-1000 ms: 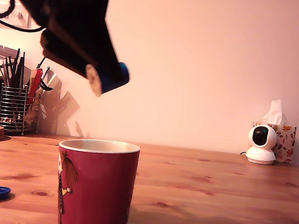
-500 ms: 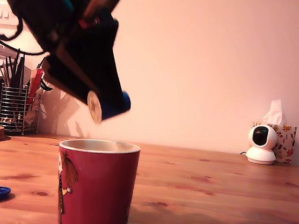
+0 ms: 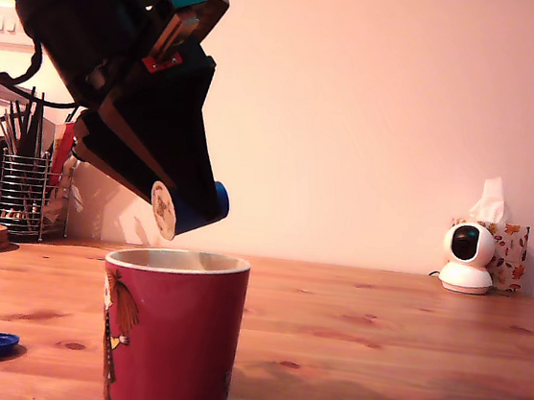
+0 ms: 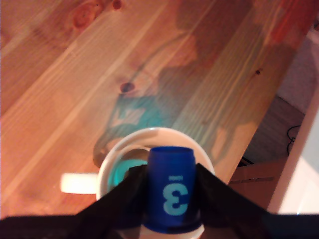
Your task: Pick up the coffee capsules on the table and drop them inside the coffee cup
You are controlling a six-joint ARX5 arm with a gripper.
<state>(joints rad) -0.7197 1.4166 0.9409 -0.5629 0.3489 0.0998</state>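
The exterior view sits low at counter height, close to the coffee cup, facing the wall. The wrist view looks straight down past the fingers. Both share the coffee cup, at 6 o'clock in each.
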